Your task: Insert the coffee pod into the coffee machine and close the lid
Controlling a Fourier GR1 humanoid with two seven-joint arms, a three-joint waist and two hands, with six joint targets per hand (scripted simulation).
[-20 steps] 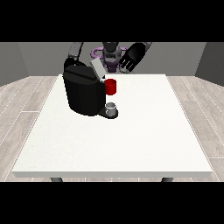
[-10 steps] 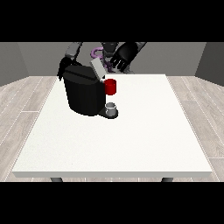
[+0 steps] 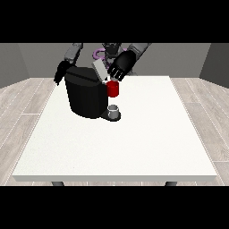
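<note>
Hand at view's right (image 3: 121,65) has come down towards red pod by black coffee machine (image 3: 87,93). Fingers curled near pod; grip unclear, can't tell.

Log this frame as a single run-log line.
stage: reaching for pod | hand at the view's right above red pod | lid raised | coffee machine on table | cup under spout

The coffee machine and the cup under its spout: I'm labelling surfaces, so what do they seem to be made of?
Coffee machine: apparently matte black plastic, dark with hardly any shine; its raised lid looks pale grey. Cup: grey with a light rim, possibly metal or plastic; cannot tell.
</note>
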